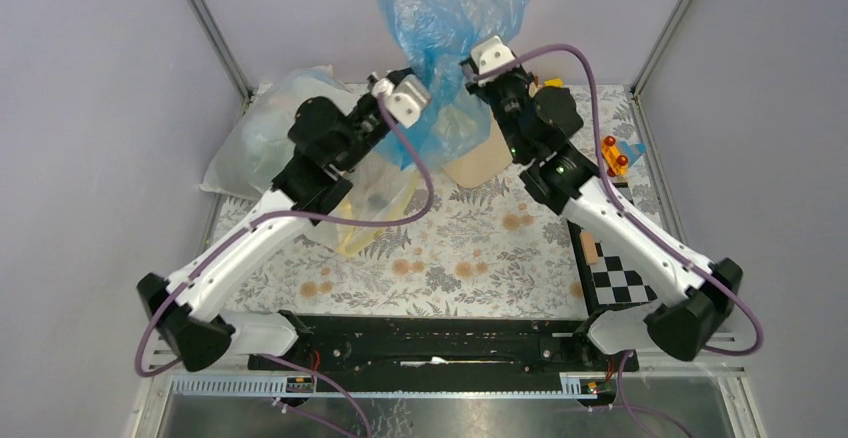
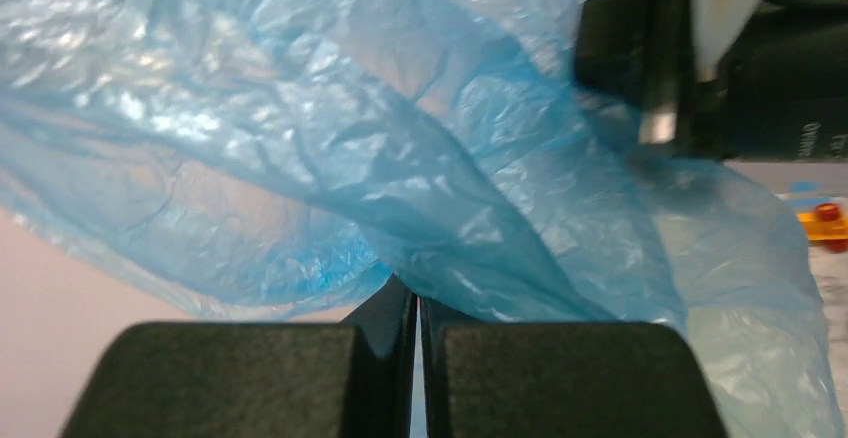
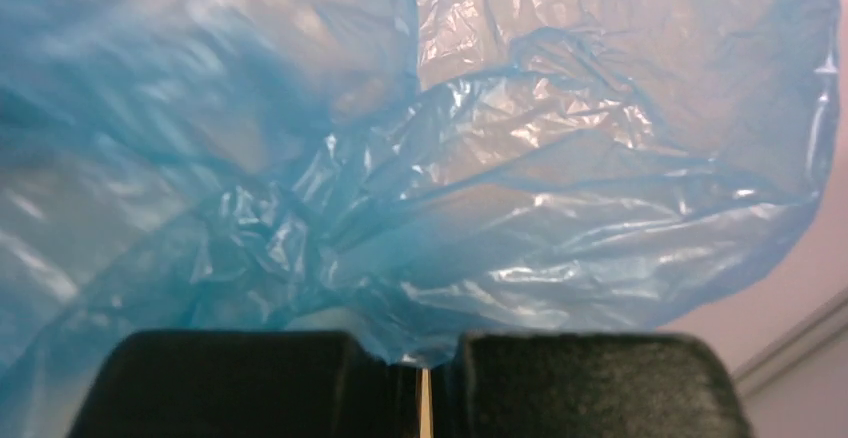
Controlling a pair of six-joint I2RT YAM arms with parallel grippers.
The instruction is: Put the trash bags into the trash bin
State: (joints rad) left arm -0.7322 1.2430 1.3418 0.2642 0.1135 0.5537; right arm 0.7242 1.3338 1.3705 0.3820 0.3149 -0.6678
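The light-blue trash bag hangs crumpled in the air over the back middle of the table, held between both grippers. My left gripper is shut on its lower left fold; in the left wrist view the jaws pinch the film. My right gripper is shut on its right side; in the right wrist view the bag fills the frame above the closed jaws. The beige trash bin shows only in part, below the bag and beside the right arm.
A large clear and pale-yellow plastic bag lies at the back left under the left arm. Small toys sit at the right edge, and a checkered board lies under the right arm. The right arm's body shows close by in the left wrist view.
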